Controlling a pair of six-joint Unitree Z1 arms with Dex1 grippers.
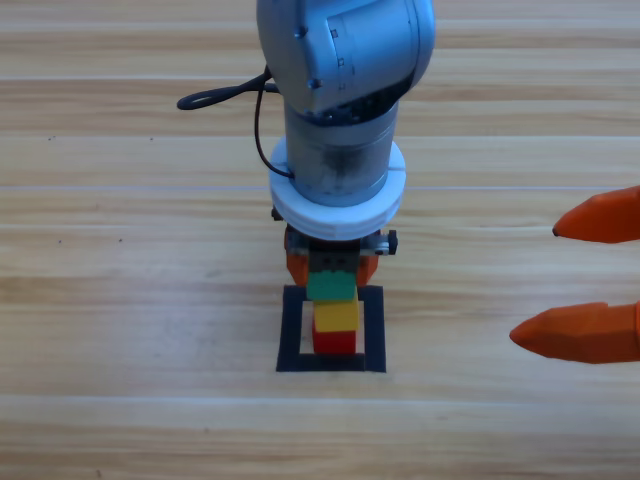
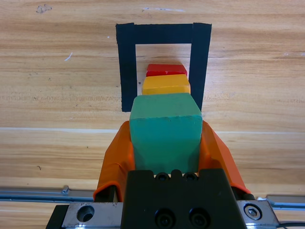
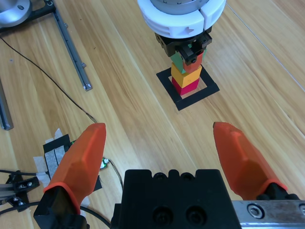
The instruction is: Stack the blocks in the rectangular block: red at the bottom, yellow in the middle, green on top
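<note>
Inside the black tape square (image 1: pixel 293 330) stands a stack: the red cube (image 1: pixel 334 343) at the bottom, the yellow cube (image 1: pixel 336 317) on it, and the green cube (image 1: pixel 332 286) on top. My left gripper (image 1: pixel 331 268) comes down from above and is shut on the green cube (image 2: pixel 165 114), one orange jaw on each side. The left wrist view shows the yellow cube (image 2: pixel 165 85) and the red cube (image 2: pixel 166 69) beyond the green one. My right gripper (image 1: pixel 535 285) waits open at the right edge, holding nothing. It faces the stack (image 3: pixel 187 75) from a distance.
A black cable (image 1: pixel 215 97) loops from the left arm near the top. The right wrist view shows a metal rail (image 3: pixel 71 47), thin wires and a taped patch (image 3: pixel 57 150) on the table to its left. Bare wood surrounds the tape square.
</note>
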